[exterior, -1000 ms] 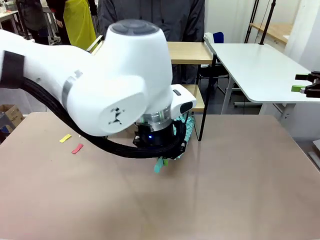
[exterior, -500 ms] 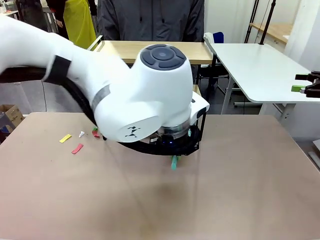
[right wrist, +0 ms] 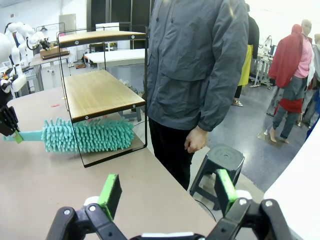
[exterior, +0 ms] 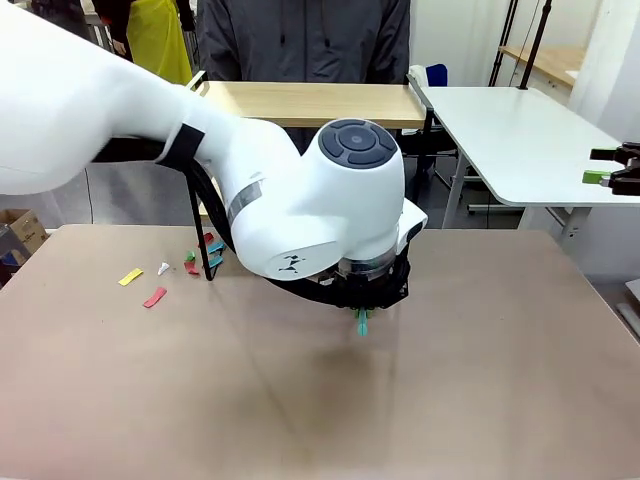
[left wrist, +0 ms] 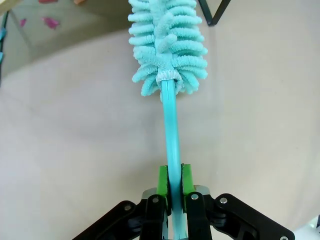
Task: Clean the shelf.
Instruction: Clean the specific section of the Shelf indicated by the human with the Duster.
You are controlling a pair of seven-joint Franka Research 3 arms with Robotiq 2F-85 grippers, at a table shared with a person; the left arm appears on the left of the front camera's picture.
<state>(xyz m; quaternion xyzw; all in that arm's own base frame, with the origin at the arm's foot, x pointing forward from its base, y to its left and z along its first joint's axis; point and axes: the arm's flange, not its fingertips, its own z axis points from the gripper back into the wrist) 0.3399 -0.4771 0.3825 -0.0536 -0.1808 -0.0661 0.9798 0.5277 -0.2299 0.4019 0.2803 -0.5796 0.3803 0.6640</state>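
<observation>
Over the last second the left arm has swung rightward, uncovering coloured scraps point(exterior: 154, 297) on the worktop point(exterior: 500, 380). The left tool point(left wrist: 172, 182) clamps a teal duster point(left wrist: 167, 45) by its handle. The duster's head lies low against the shelf point(right wrist: 100, 92) at the worktop's far edge, long axis crosswise under the lower board. The right tool point(right wrist: 167, 192) gapes empty, farther off.

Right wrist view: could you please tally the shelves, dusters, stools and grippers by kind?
Shelf: 1
Duster: 1
Stool: 1
Grippers: 2, left gripper and right gripper
Total: 5
</observation>
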